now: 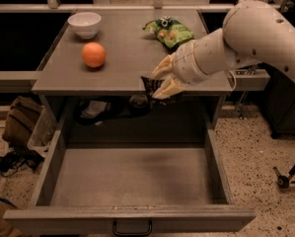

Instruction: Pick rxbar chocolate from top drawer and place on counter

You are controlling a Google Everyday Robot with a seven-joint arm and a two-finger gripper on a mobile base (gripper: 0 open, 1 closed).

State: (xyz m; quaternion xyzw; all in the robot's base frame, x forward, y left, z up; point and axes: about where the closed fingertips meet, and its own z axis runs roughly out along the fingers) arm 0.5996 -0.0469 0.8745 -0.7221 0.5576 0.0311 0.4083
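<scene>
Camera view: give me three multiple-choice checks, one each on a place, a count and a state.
1. Where is the dark glossy-wrapped rxbar chocolate?
A) on the floor
B) in the gripper at the flat grey counter's front edge
C) out of sight
2. How many loose items rest on the counter?
A) one
B) five
C) three
3. The wide grey top drawer is:
A) pulled open
B) shut
C) removed
Answers: B, jaws closed around it; C, round white bowl, round orange fruit, green snack bag; A, its grey bottom shows.
</scene>
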